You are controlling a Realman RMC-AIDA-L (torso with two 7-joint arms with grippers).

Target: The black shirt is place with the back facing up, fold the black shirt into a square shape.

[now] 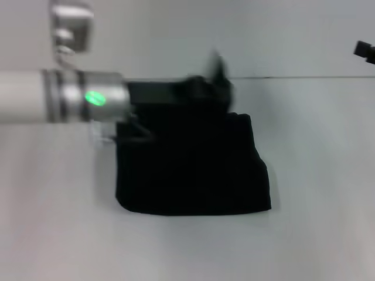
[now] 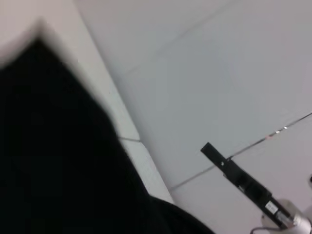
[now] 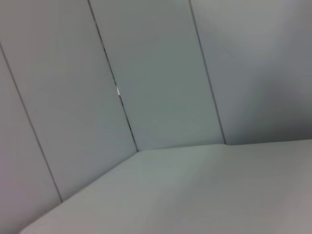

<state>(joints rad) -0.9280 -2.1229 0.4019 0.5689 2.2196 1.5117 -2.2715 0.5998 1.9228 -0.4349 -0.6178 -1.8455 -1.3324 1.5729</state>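
Observation:
The black shirt (image 1: 193,170) lies on the white table as a compact, roughly square folded bundle in the middle of the head view. My left arm reaches in from the left, and my left gripper (image 1: 212,86) is at the bundle's far edge, blurred by motion against the dark cloth. Black cloth (image 2: 53,146) fills one side of the left wrist view, close to the camera. My right gripper (image 1: 364,50) hangs far off at the right edge, away from the shirt, and shows again in the distance (image 2: 239,178). The right wrist view shows no shirt.
The white table (image 1: 316,234) spreads around the shirt on all sides. A seam runs across it just behind the shirt. A silver part of the left arm (image 1: 71,26) sticks up at the top left.

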